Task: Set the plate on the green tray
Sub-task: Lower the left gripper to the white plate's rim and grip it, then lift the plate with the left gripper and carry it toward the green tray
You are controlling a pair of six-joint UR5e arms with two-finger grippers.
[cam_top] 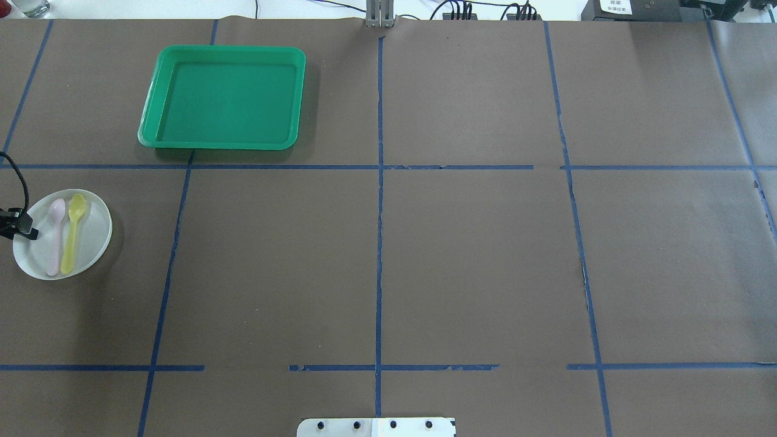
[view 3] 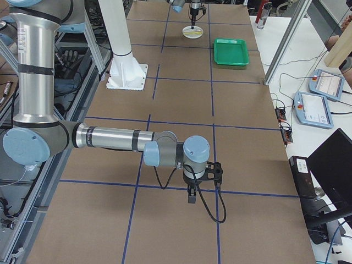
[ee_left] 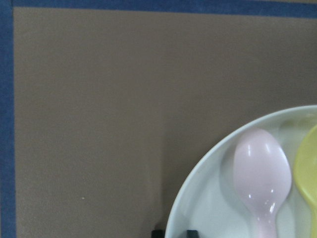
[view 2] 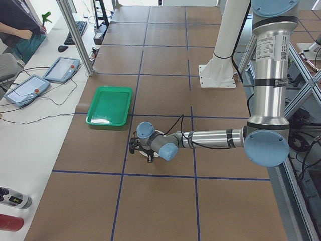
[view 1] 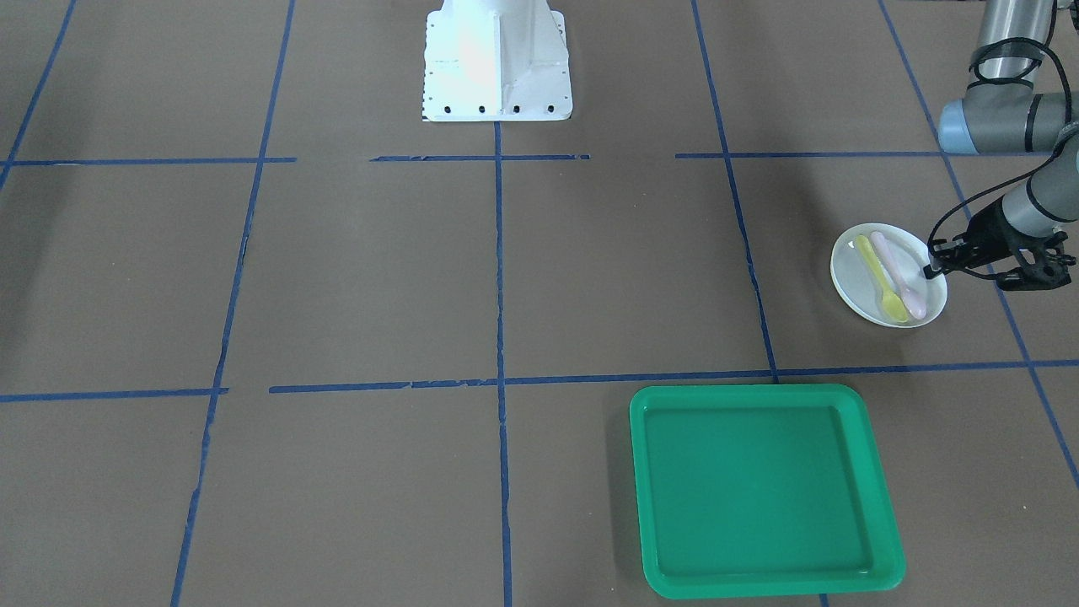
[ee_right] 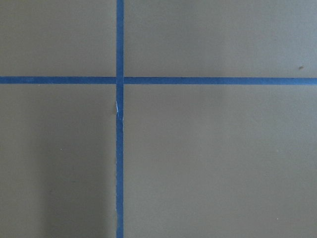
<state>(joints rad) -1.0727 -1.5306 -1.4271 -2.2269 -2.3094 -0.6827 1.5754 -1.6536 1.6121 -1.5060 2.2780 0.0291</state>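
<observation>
The left gripper (cam_top: 30,232) has its fingers (ee_left: 157,233) drawn narrow on the plate (cam_top: 94,233). In the left wrist view one dark tip sits just outside the rim and the other just inside, with the rim held between them. They meet the plate at its outer edge, the side away from the middle of the tabletop (cam_top: 473,261). The rest of the plate reaches inward from the tips.

The plate is at the robot's left end of the brown tabletop. It is round, pale white and shallow, with a low raised rim. Two plastic spoons lie in it side by side. The pink spoon (cam_top: 56,237) is nearer the fingers and the yellow spoon (cam_top: 73,233) lies just beyond it. Both have their bowls pointing away from the robot.

Farther out, past a blue tape line (cam_top: 273,167), lies the green tray (cam_top: 224,100). It is a bright rectangle with rounded corners and a raised rim. It stands apart from the plate and a little toward the tabletop's middle.

At the far end of the tabletop the right gripper (view 3: 191,198) hangs over a tape crossing (ee_right: 119,80). I cannot tell whether its fingers are spread or closed.
</observation>
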